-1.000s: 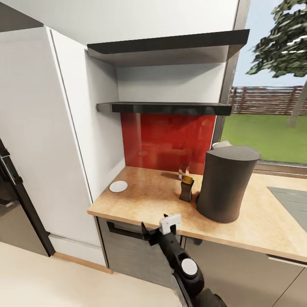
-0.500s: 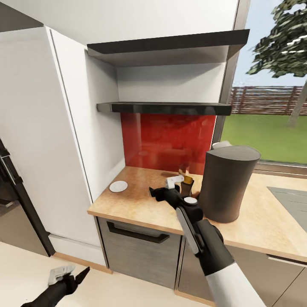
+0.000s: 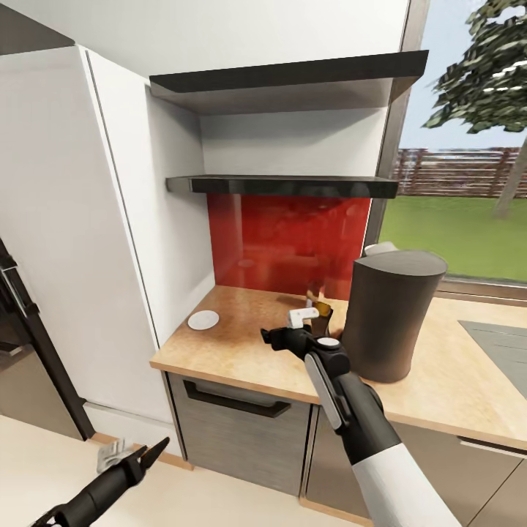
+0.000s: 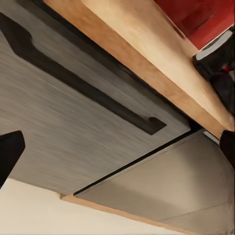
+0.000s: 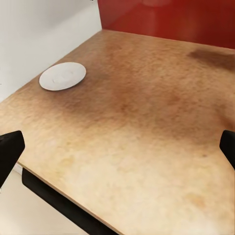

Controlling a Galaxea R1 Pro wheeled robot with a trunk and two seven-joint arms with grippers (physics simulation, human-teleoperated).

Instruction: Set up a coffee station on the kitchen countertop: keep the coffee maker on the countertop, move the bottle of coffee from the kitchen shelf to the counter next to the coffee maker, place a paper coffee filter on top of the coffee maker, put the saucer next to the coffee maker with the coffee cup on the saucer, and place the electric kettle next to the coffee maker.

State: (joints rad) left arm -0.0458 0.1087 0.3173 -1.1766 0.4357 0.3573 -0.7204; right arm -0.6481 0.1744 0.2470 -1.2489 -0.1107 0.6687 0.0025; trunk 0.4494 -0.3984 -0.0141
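On the tan surface (image 3: 241, 340) in the head view, the tall dark grey coffee maker (image 3: 388, 315) stands toward the right, with the bottle of coffee (image 3: 321, 309) just beside it on its left, partly hidden by the right arm. The white saucer (image 3: 203, 320) lies flat near the white cabinet side, well apart from the coffee maker. Above, the thin glossy kitchen shelf (image 3: 282, 185) runs across the red backsplash (image 3: 285, 245), under a thicker dark board (image 3: 293, 77). The right claw (image 3: 287, 329) hovers over the surface between saucer and bottle, its fingers spread apart with nothing between them. The left claw (image 3: 128, 457) hangs low before the grey cabinet fronts, over the pale floor (image 3: 88, 483), fingers apart and empty.

From the left wrist view, the grey drawer front (image 4: 73, 122) with its long black handle (image 4: 83, 83) sits under the surface's wood edge (image 4: 147, 63); the two dark fingertips (image 4: 10, 152) stand wide apart at the frame's edges.

From the right wrist view, the saucer (image 5: 62, 76) rests on the speckled surface (image 5: 147, 127) close to the white wall, and the dark fingertips (image 5: 11, 149) stand far apart, holding nothing.
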